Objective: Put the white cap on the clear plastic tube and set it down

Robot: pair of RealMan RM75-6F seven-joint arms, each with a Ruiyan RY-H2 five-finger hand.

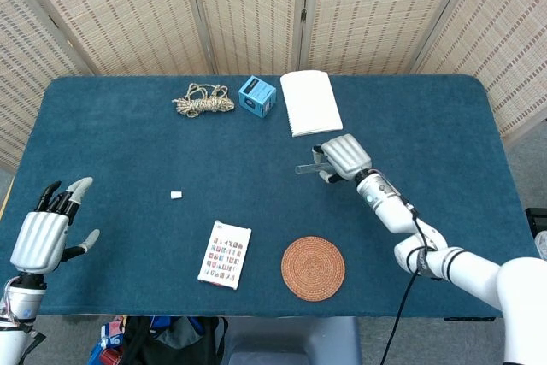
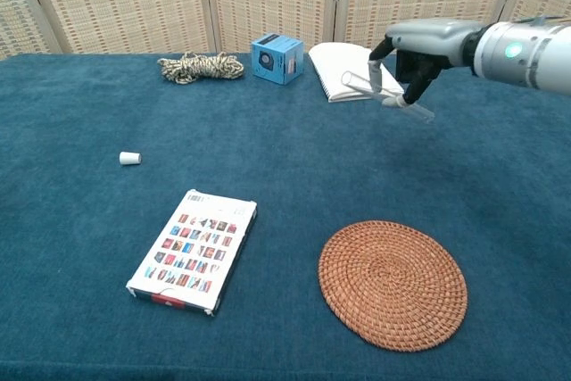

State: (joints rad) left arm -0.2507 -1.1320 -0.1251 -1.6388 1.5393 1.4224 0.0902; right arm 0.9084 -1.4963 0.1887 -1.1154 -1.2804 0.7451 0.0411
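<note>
My right hand [image 1: 344, 156] [image 2: 417, 51] hovers over the right half of the table and holds the clear plastic tube [image 2: 385, 95] [image 1: 305, 168] off the cloth, its open end pointing left. The small white cap [image 1: 176, 195] [image 2: 130, 158] lies alone on the blue cloth, left of centre. My left hand [image 1: 47, 228] is moving near the table's left front edge with its fingers spread and nothing in it; the chest view does not show it.
A coil of rope [image 1: 203, 99], a blue box [image 1: 257, 96] and a white notebook [image 1: 310, 102] lie along the back. A card pack [image 1: 225, 254] and a round woven coaster [image 1: 314, 268] sit at the front, on the blue table [image 1: 111, 143].
</note>
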